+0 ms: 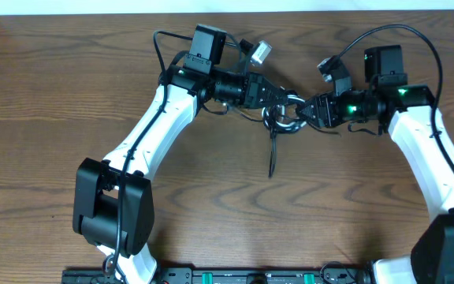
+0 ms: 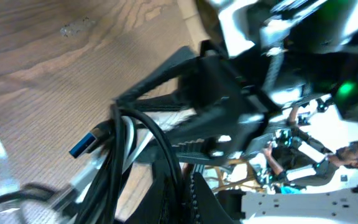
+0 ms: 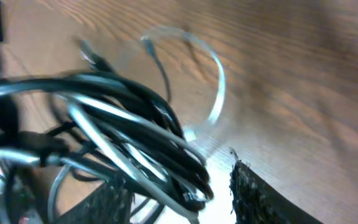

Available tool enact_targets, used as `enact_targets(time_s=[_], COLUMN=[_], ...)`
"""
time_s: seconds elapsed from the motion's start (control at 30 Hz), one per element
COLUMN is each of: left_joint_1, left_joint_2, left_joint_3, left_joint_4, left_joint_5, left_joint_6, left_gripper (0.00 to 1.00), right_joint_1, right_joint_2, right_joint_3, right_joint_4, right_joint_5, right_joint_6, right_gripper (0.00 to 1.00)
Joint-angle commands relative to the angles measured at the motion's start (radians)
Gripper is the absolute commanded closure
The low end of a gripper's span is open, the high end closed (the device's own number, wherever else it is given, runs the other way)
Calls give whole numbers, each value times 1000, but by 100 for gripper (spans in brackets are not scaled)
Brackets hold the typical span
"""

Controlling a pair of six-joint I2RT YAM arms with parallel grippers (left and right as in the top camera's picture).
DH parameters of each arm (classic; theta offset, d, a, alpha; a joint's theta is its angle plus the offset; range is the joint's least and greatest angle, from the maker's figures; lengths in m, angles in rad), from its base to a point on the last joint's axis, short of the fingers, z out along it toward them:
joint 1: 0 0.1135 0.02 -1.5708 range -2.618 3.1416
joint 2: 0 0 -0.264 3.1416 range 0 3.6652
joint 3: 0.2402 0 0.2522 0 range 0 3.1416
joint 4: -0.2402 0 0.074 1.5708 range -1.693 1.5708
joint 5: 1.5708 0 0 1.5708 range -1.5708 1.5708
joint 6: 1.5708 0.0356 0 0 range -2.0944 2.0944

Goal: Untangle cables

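Note:
The cables [image 1: 275, 123] are a knot of thin black and white cords hanging between my two grippers at the table's middle back. One black strand [image 1: 273, 158] trails down toward the front. My left gripper [image 1: 279, 100] is shut on the cables [image 2: 126, 149] at the knot's left, and a blue plug [image 2: 82, 144] sticks out beside it. From the right, my right gripper [image 1: 303, 110] reaches in. Its fingers [image 3: 253, 193] stand apart around the bundle [image 3: 135, 124], with a gap showing on the right side. A white cable loop [image 3: 216, 93] hangs in the air beyond.
The wooden table [image 1: 345, 205] stretches wide in front of the knot. Its back edge [image 1: 290, 9] meets a white wall. A black rail [image 1: 251, 276] runs along the front edge between the two arm bases.

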Motion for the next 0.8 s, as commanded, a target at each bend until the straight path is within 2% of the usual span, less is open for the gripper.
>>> enact_targets(time_s=[0.0,0.17,0.3,0.5,0.6,0.67,0.77], left_joint_1=[5,5,5,5,13,21,27], left_joint_2=[-10,-10,-10,-10,-10,-10,-10], left_joint_3=[23,23,23,23,23,23,23], left_joint_4=[30,35,60,108,106,106,102], left_joint_5=[41,50,94,97,30,-9,-14], left_joint_6=[-113,-151,-151,-173,-173,-173,-174], left_gripper=[92,92,92,92,92,92,92], right_joint_1=[5,5,5,4,-13,-39,-92], right_joint_2=[47,111,151,159,157,150,134], right_joint_3=[-24,-25,-25,-24,-23,-23,-11], right_joint_4=[39,119,193,238,236,236,239], right_joint_5=[14,14,15,-34,-109,-181,-306], right_joint_6=[0,76,165,208,204,184,171], right_gripper=[58,78,99,99,95,87,64])
